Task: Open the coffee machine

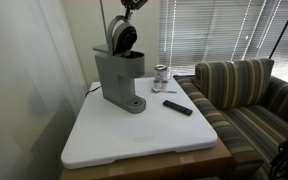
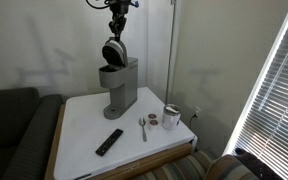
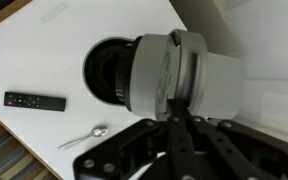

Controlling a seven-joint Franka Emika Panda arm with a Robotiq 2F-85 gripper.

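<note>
The coffee machine (image 2: 121, 88) stands on the white table (image 1: 134, 140), directly under my pincer (image 2: 115, 27); its lid (image 2: 113, 50) is tilted up just beneath me; whether I am gripping it, I cannot tell.

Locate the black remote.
In an exterior view, the black remote lies flat on the white table, in front of the coffee machine and next to the spoon, touching neither.
</note>
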